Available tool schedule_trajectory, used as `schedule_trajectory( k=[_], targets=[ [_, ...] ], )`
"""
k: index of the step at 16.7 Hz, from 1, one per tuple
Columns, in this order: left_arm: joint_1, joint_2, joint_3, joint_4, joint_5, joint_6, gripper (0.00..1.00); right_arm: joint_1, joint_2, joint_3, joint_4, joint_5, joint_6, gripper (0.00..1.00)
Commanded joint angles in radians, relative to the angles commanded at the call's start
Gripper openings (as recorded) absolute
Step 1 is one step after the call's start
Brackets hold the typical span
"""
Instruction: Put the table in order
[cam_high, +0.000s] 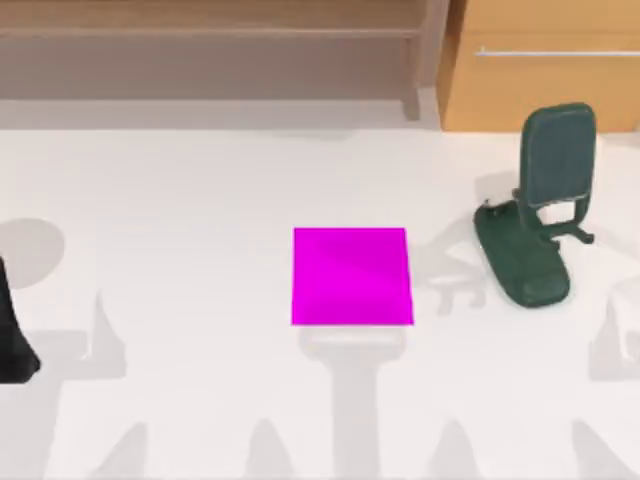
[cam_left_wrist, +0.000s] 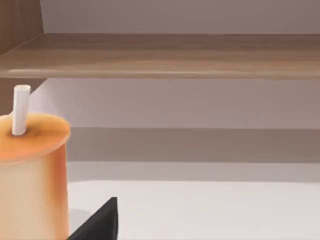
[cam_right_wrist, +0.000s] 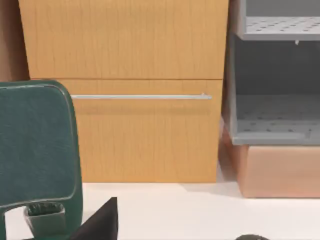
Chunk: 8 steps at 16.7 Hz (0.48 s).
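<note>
You are looking at the left gripper (cam_left_wrist: 100, 222) as a black wedge at the edge of the left wrist view. Whether it is spread or pressed together, you cannot tell. It is holding nothing that you can see. In the top view, the left arm (cam_high: 15, 330) is sitting as a dark shape at the table's left edge, low over the surface.

Near the left gripper, an orange cylinder (cam_left_wrist: 32, 180) is standing upright on the white surface, with a white stick (cam_left_wrist: 21, 110) rising from its top. Behind it, a wooden shelf (cam_left_wrist: 170, 55) is running across the back.

You are seeing the right gripper (cam_right_wrist: 100, 220) as a like black wedge in the right wrist view. Its state also cannot be told. Just beside it, the padded back of a dark green stand (cam_right_wrist: 37, 145) is standing upright.

The table (cam_high: 180, 200), the broad white top, is lying under everything and is taking up most of the top view. A magenta pad (cam_high: 352, 277) is lying flat near its middle. The dark green stand is resting on the table's right part, well apart from the pad, its back tilted towards the far edge.

Behind the stand, a tan cabinet (cam_right_wrist: 125, 100) is standing at the far right, with a thin metal handle (cam_right_wrist: 140, 96) crossing its drawer front. Beside the cabinet, a grey rack (cam_right_wrist: 275, 75) is sitting on a pinkish-tan block (cam_right_wrist: 280, 170).
</note>
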Motion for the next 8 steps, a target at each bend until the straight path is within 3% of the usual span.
schedule_trajectory(
  k=[8],
  targets=[
    [0.0,0.0,0.0,0.0,0.0,0.0,1.0,-0.011,0.182,0.154,-0.103,0.0,0.04,1.0]
  ],
)
